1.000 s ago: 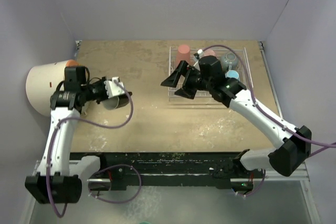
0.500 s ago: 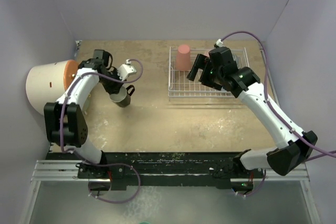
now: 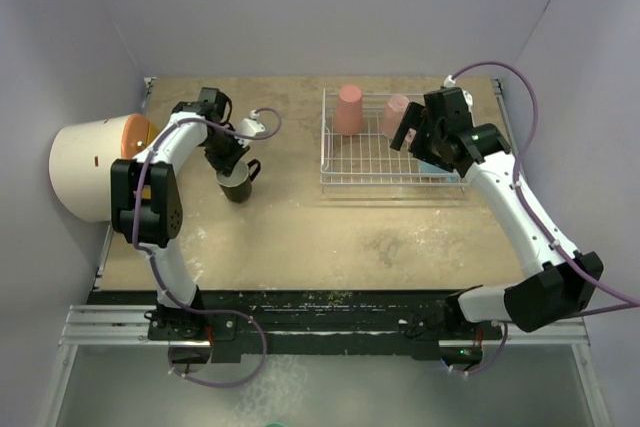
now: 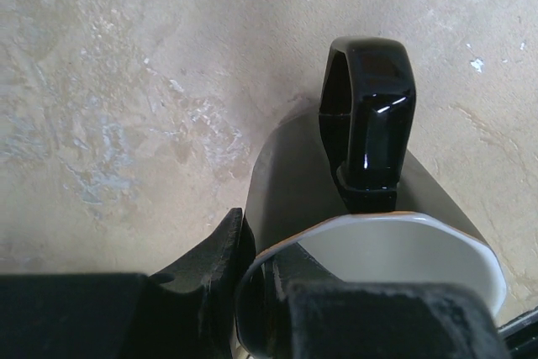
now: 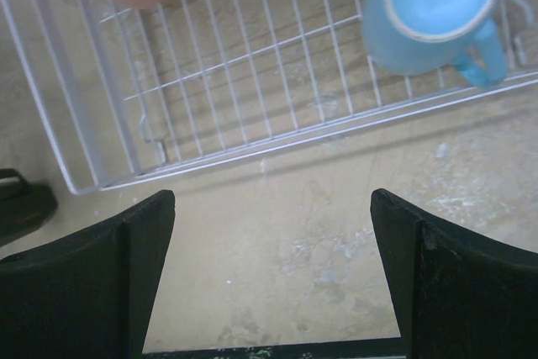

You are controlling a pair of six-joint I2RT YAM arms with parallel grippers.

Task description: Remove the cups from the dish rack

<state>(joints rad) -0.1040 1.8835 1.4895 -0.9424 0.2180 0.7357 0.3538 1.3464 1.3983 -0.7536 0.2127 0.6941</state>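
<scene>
The black mug (image 3: 238,186) stands on the table left of the dish rack (image 3: 326,152), handle to the right. My left gripper (image 3: 231,169) is shut on its rim, one finger inside the white interior and one outside; the left wrist view shows the mug (image 4: 370,107) and the gripper (image 4: 261,292). My right gripper (image 3: 413,134) is open and empty above the rack's right half. In the rack stand the salmon-red tumbler (image 3: 349,109), the pale pink mug (image 3: 397,115) and the light blue mug (image 5: 429,10). The dark grey-blue mug is hidden.
A large cream drum with an orange lid (image 3: 88,169) lies at the table's left edge, close to my left arm. The rack's front rail (image 5: 252,149) runs across the right wrist view (image 5: 269,279). Walls enclose the table on three sides.
My left gripper has lowered the black mug and set it upright on the table. My right gripper has swung from the rack's left end to its right half, still open.
</scene>
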